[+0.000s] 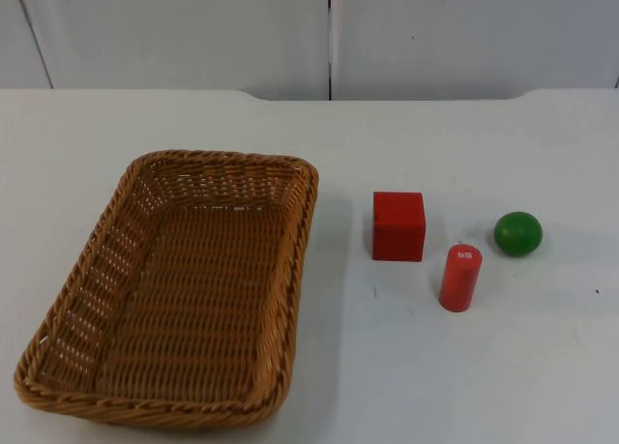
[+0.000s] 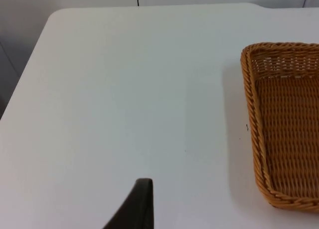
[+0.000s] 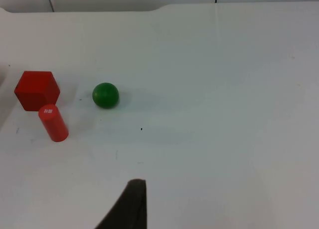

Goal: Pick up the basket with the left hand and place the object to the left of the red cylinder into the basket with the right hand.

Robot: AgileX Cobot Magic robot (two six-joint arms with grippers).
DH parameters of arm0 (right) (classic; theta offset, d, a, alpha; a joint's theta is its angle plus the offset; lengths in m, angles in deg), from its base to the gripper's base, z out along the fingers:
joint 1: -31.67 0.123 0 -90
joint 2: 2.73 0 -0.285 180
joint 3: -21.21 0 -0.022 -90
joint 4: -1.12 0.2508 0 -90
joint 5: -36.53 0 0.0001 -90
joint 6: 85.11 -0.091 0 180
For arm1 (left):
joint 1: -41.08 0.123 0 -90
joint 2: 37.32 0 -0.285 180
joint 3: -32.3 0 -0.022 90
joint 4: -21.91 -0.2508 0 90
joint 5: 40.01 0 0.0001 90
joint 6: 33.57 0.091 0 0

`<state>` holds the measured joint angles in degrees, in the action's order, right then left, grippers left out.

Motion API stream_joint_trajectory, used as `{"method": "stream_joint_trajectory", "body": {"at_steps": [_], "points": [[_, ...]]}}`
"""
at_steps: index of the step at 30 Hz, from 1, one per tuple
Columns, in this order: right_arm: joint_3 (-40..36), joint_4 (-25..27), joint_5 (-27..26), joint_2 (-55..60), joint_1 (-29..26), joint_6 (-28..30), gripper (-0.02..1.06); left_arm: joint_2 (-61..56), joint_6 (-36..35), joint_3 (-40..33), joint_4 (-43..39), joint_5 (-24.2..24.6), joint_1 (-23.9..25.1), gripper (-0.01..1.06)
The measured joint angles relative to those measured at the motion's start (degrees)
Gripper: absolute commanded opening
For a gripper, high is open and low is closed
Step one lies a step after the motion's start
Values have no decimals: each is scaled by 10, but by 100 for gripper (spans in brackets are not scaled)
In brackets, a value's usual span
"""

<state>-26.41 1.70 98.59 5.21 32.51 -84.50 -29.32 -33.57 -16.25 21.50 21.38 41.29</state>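
Black fingertip of the left gripper (image 2: 141,204) hangs over bare table beside the wicker basket (image 1: 174,289); the right gripper (image 3: 130,205) waits near the blocks. Can't tell whether either is spread or pressed together. Red cube (image 1: 398,225) sits just left of the red cylinder (image 1: 460,278), green ball (image 1: 517,233) beyond. Cube looks light, stiff; pinch its flat sides. Basket: grab the rim.

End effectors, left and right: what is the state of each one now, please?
Left end effector: cannot be told; over bare table beside the woven wicker basket.
Right end effector: cannot be told; holding nothing visible.
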Motion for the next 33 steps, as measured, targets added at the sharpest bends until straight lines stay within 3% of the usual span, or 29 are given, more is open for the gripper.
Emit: {"method": "stream_joint_trajectory", "body": {"at_steps": [7, 18, 33], "points": [[0, 0, 0, 0, 0, 0, 105, 22, 0, 26, 0, -14, 0, 99], [0, -1, 0, 0, 0, 0, 105, 125, 0, 73, 0, -83, 0, 99], [0, -1, 0, 0, 0, 0, 105, 279, 0, 114, 4, -127, 0, 99]]}}
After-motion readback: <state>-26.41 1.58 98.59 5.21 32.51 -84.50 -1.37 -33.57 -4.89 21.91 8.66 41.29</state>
